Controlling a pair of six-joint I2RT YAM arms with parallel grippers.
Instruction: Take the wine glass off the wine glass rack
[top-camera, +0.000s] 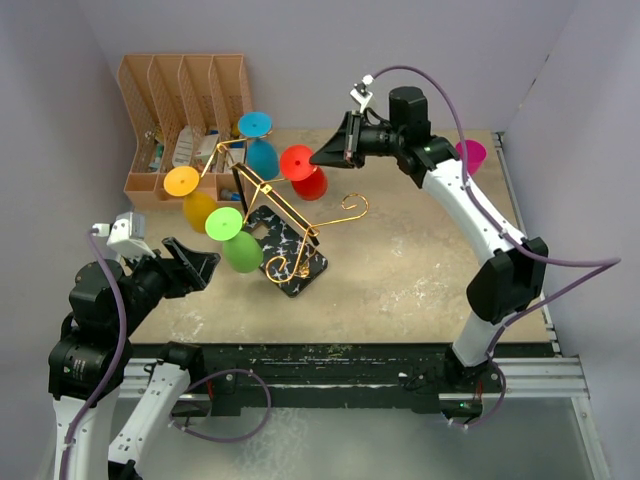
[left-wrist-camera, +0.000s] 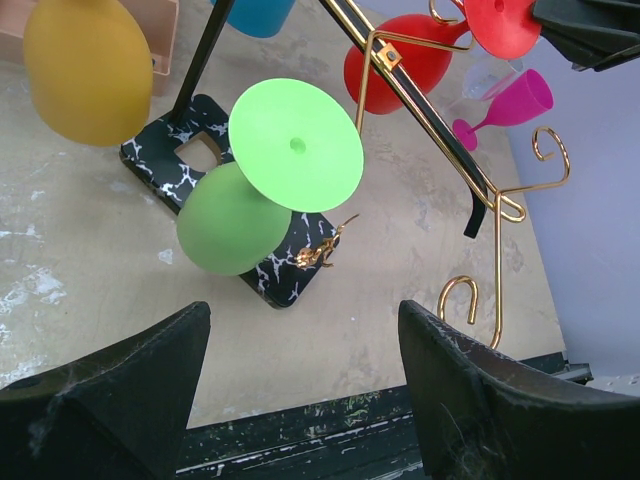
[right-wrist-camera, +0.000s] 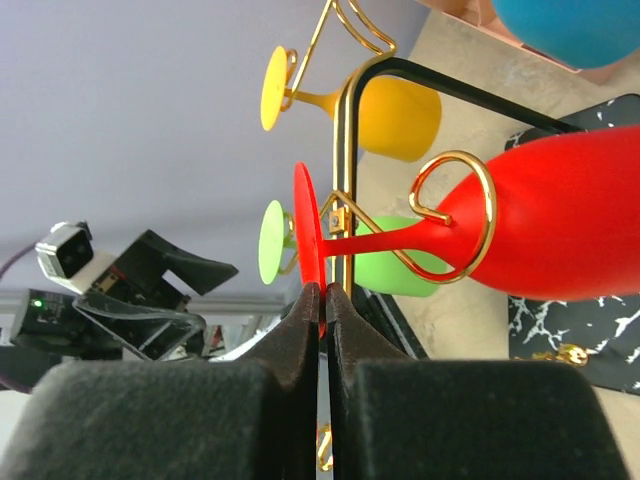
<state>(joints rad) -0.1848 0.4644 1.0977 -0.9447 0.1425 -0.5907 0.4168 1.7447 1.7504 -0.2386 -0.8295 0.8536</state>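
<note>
Right claw (right-wrist-camera: 320, 303) tight on red glass (right-wrist-camera: 570, 225), one of four on rack (top-camera: 300, 270).

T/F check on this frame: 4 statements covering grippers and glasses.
1. The right gripper is shut on the foot of the red wine glass. True.
2. The left gripper is clamped on the green wine glass. False: it is open, short of that glass.
3. The magenta wine glass hangs on the wine glass rack. False: it sits on the table, far right, off the rack.
4. The red wine glass's stem sits in a gold arm of the rack. True.
</note>
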